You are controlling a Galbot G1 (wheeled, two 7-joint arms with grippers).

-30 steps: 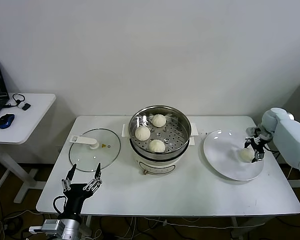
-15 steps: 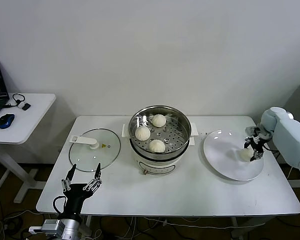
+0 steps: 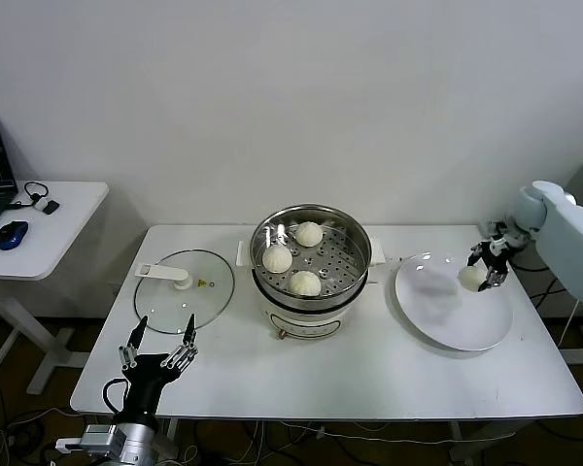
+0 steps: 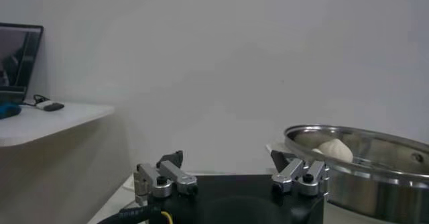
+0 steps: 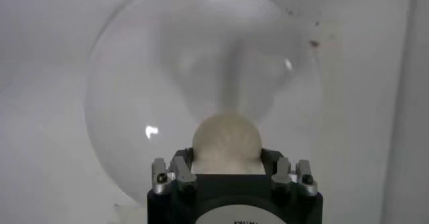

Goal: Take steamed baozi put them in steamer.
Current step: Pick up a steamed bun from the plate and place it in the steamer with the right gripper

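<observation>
Cream-white dough, one baozi (image 3: 471,277), sits pinched between the fingers of the right gripper (image 3: 486,270) at the right of the frame, lifted just above the white plate (image 3: 437,316). Three more baozi (image 3: 277,258) lie inside the steel steamer (image 3: 355,254) at the centre. The left gripper (image 3: 158,351) waits at the lower left with its fingers spread, near the glass lid (image 3: 214,296).

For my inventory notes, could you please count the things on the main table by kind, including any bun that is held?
Baozi in the steamer: 3
Baozi held by the right gripper above the plate: 1
Steamer: 1
Plate: 1
Glass lid: 1
Total: 7
</observation>
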